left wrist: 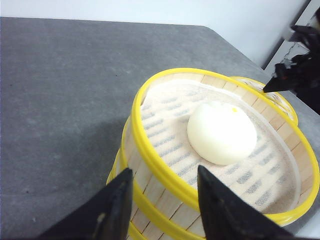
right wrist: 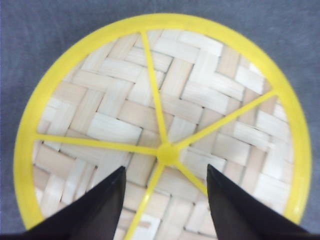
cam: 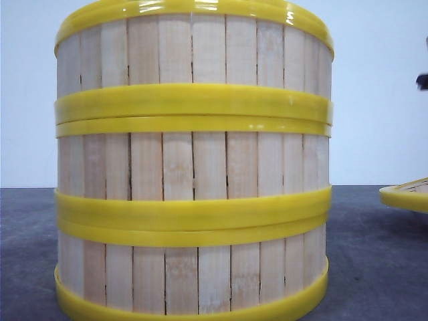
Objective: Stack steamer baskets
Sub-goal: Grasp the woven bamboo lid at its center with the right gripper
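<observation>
- Left gripper (left wrist: 161, 200): in your left wrist view the two dark fingers stand apart and hold nothing. They straddle the near rim of the top basket (left wrist: 220, 150), one finger outside the wall, one over the inside. Whether they touch the rim you cannot tell.
- Steamer baskets (cam: 192, 167): your front view shows three tiers stacked in line on the grey table (cam: 27, 254), with the yellow rims meeting at each joint. The stack fills that view and hides its own interior.
- Bun (left wrist: 221, 132): only the left wrist view shows it, a white bun lying on the slatted base inside the top basket.
- Lid (right wrist: 160, 120): its woven face with yellow spokes lies flat on the table, to the right of the stack in the front view, directly beneath the right arm. That arm is the nearer one.
- Right gripper (right wrist: 165, 200): fingers spread and empty, poised over the lid near its hub.
- Judgement: stacking appears complete; any covering move would run from lid leftward to the stack.
</observation>
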You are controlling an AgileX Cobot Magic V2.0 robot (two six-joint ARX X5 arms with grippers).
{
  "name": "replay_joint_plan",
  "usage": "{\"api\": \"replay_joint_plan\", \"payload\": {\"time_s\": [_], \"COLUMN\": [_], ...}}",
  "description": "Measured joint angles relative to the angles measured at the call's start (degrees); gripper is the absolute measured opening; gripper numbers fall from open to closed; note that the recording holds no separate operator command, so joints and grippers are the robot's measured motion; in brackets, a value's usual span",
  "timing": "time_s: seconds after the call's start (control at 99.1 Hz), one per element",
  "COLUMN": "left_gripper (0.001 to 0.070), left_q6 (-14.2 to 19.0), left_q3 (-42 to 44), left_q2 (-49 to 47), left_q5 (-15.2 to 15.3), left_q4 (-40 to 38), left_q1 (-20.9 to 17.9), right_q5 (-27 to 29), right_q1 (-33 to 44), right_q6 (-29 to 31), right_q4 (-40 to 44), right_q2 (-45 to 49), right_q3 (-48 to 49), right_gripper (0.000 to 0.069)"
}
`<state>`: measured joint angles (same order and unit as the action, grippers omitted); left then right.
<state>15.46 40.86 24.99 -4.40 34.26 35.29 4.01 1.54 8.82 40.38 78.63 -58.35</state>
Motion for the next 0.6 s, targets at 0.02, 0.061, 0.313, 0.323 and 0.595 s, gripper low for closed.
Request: {"api": "replay_joint_plan", "payload": {"time_s": [0.02, 0.061, 0.313, 0.323, 0.595], "left_gripper": [0.0235, 0.0235, 0.0235, 0.0235, 0.0235], "left_q6": [0.0, 0.0, 0.0, 0.0, -0.1], "left_q3": [0.0, 0.0, 0.0, 0.0, 0.0], "left_q2": [0.0, 0.0, 0.0, 0.0, 0.0], "left_q5": [0.0, 0.0, 0.0, 0.0, 0.0], "left_q4": [0.0, 0.0, 0.0, 0.0, 0.0], "left_q1": [0.0, 0.0, 0.0, 0.0, 0.0], "right_q5": [0.0, 0.0, 0.3, 0.3, 0.3], "right_q1": [0.0, 0.0, 0.4, 0.5, 1.2], "right_q6": [0.0, 0.0, 0.0, 0.0, 0.0], "right_q4": [-0.3, -0.9, -2.3, -2.3, -2.6], "right_q2": [0.3, 1.0, 3.3, 3.4, 3.6], "right_q3": [0.0, 0.0, 0.0, 0.0, 0.0], "right_gripper": [0.0306, 0.0304, 0.0258, 0.0258, 0.0138]}}
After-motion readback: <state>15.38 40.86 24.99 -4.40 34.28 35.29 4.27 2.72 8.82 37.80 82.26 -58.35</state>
